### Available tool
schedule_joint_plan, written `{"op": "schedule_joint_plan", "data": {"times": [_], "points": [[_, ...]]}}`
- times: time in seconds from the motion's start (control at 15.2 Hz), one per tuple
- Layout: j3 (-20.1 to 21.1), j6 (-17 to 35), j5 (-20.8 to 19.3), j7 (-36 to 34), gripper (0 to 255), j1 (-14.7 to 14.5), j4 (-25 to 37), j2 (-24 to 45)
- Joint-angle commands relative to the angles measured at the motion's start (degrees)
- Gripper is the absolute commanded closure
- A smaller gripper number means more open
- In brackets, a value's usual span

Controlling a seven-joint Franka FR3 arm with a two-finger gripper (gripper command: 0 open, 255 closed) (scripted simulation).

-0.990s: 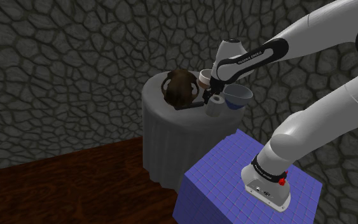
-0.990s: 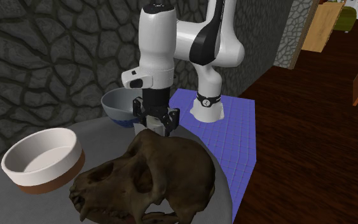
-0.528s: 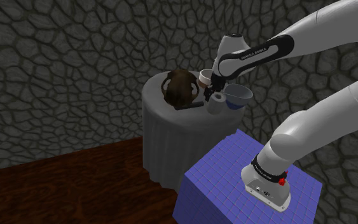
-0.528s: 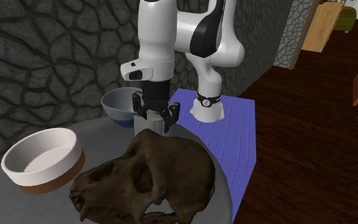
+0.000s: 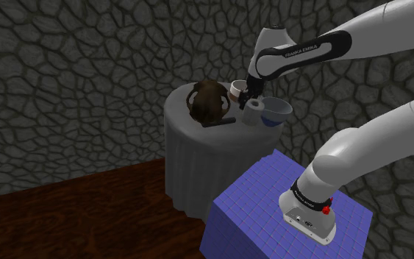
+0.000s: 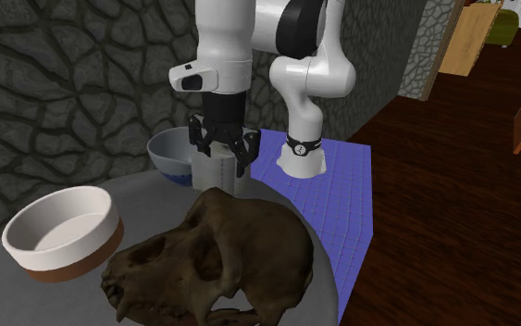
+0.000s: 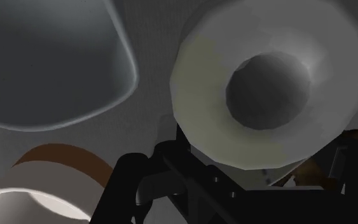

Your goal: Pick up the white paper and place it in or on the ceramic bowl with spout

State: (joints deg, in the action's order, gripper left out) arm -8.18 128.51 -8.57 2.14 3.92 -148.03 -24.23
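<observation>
While the black gripper is clasping the white paper roll between its two fingers, the upright roll is showing just right of the blue-grey spouted bowl, behind the brown skull on the round table.

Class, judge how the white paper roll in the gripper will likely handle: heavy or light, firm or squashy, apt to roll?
Probably light: the paper roll has a hollow core. Likely squashy, so the gripper clasping it may dent it. Its round sides suggest it would roll if laid sideways on the table.
</observation>
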Motion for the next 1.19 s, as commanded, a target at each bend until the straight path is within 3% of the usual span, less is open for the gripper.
{"op": "schedule_joint_plan", "data": {"times": [0.0, 1.12], "points": [[0.2, -1.71, 0.15, -0.03, 255, -0.1, 0.97, -0.74], [1.03, -15.87, 1.05, 0.83, 255, -0.42, 11.16, -4.74]]}}
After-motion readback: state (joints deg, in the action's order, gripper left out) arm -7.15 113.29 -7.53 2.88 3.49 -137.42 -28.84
